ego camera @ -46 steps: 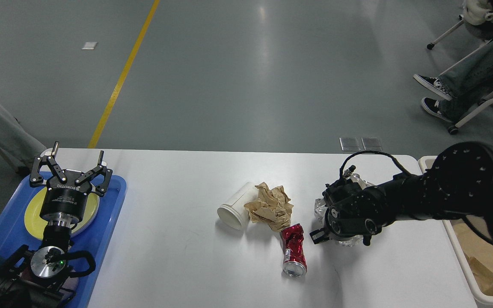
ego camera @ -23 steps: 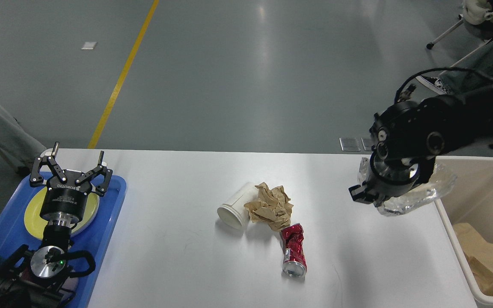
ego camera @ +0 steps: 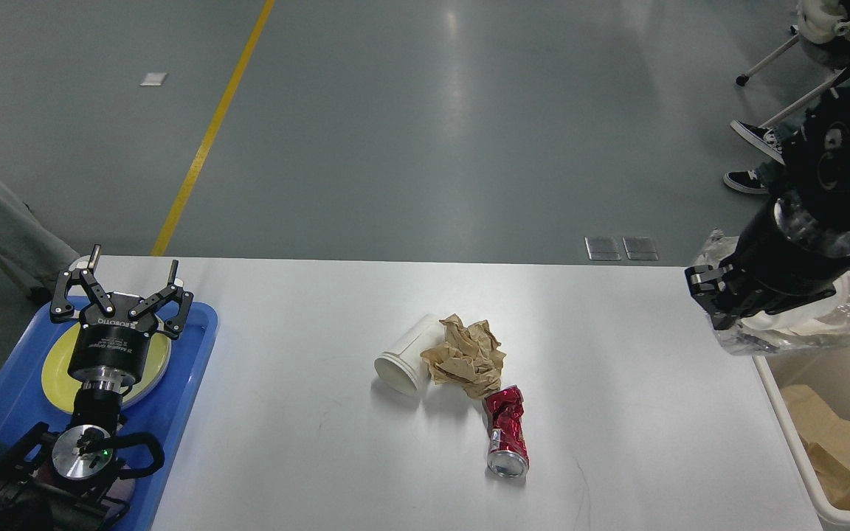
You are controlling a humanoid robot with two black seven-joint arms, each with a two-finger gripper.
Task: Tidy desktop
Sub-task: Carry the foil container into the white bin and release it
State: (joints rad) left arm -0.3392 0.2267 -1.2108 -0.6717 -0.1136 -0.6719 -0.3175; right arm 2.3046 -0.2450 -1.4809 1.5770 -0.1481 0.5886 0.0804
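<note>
- Desk [ego camera: 307, 457]: wide white top, fills the lower part of the view, blue tray [ego camera: 196, 383] on its left end, beige bin [ego camera: 809, 479] against its right end. Risk: tidy job is far from done, 3 bits of litter sit mid-desk, so any fumble adds to the pile.
- Beige bin: already has brown paper in it. Crushed clear plastic bottle [ego camera: 801, 335] hangs over the bin's far-left corner, part of it looks to be over the desk edge. Let go here and it could catch the rim and tip back onto the desk or to the floor.
- Right tool [ego camera: 727, 302]: fingers closed around the clear bottle, held from above. Thin crushed plastic flexes and is slick; grip could slip early, esp. if the wrist swings.
- Left tool [ego camera: 126, 295]: fingers spread wide, holding nothing, above the yellow plate [ego camera: 63, 369] on the tray. Little risk while parked.
- Brown paper wad [ego camera: 465, 354]: touching the white cup [ego camera: 403, 358] on its side; grabbing one prob. nudges the other, and the cup can roll.
- Red can [ego camera: 506, 435]: crushed, lying down, just beside the wad; dented metal gives poor finger seating, may squirt out.
</note>
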